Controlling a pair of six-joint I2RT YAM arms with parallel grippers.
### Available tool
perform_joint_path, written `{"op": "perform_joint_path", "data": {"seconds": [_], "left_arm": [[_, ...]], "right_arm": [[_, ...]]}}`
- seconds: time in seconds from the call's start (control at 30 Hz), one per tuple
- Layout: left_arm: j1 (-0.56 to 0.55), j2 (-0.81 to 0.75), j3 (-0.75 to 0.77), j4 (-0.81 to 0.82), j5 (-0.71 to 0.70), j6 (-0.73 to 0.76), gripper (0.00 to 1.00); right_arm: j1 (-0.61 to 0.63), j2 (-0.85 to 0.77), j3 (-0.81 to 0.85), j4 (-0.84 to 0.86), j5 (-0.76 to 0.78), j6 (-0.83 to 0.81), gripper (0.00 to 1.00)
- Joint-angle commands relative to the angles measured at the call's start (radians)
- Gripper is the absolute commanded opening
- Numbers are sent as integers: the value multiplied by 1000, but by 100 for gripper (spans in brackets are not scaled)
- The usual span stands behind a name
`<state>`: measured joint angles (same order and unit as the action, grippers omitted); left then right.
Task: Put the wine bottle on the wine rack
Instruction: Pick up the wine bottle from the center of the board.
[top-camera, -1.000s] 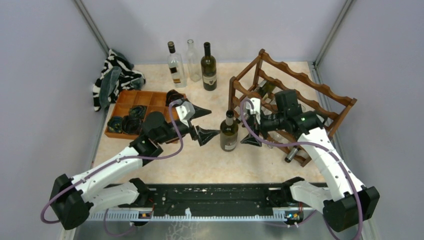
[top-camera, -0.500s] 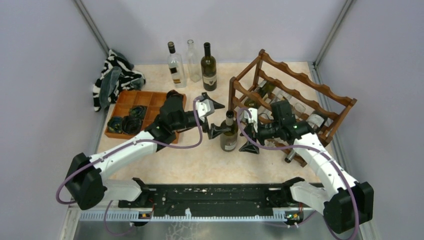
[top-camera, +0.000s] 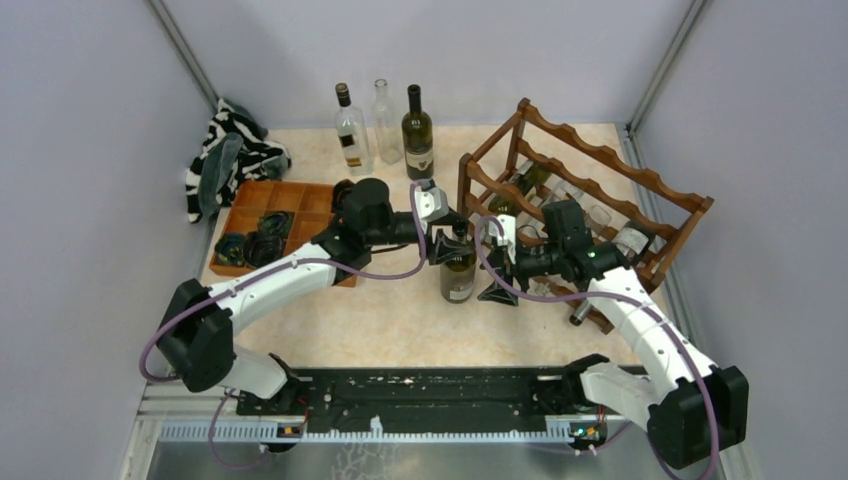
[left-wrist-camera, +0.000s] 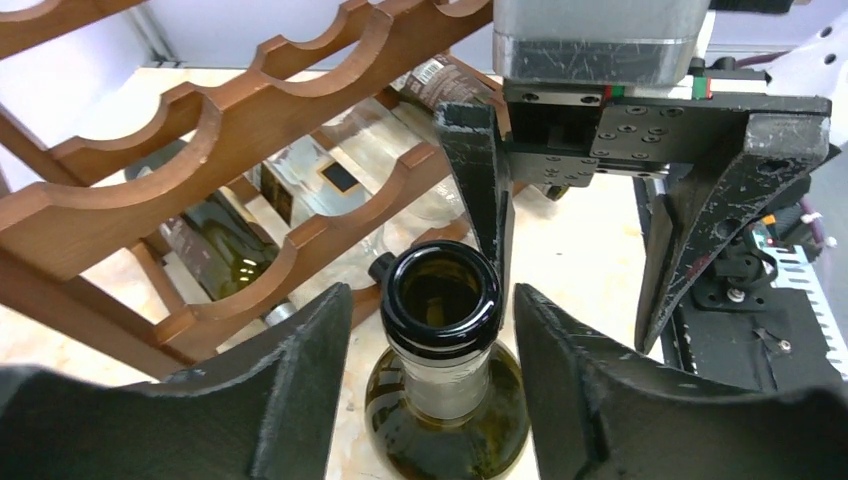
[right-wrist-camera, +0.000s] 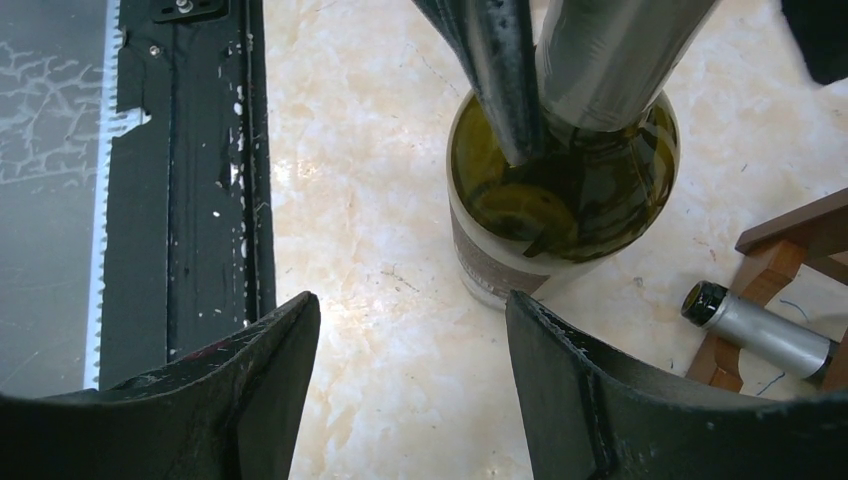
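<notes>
My left gripper (left-wrist-camera: 428, 300) is partly open. Its 2 fingers (left-wrist-camera: 300, 380) straddle the neck of the wine bottle (top-camera: 458, 272) just under the lip, with a sliver of gap on each side, so nothing is gripped. The bottle stands upright on the table (top-camera: 390, 320), just in front of the wine rack (left-wrist-camera: 100, 215). I should centre the neck, squeeze below the rim so it cannot slip, then lift straight. My right gripper (right-wrist-camera: 408, 300) hangs open and empty beside the bottle's body.
</notes>
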<state>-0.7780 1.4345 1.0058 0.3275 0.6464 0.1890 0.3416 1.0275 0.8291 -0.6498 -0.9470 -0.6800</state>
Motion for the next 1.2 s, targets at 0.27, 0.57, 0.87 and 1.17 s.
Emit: {"op": "perform_joint_path", "data": {"seconds": [0.27, 0.57, 0.87, 1.17], "left_arm": [[6, -38, 27, 0, -39, -123, 0], [59, -320, -252, 265, -96, -485, 0], [132, -443, -489, 564, -125, -827, 0], [131, -450, -538, 704, -175, -878, 0]], "right_arm": [[-6, -33, -4, 40, -15, -17, 68], [-4, -11, -48, 87, -155, -44, 94], [127, 57, -72, 244, -159, 108, 98], [190, 115, -134, 426, -133, 337, 98]]}}
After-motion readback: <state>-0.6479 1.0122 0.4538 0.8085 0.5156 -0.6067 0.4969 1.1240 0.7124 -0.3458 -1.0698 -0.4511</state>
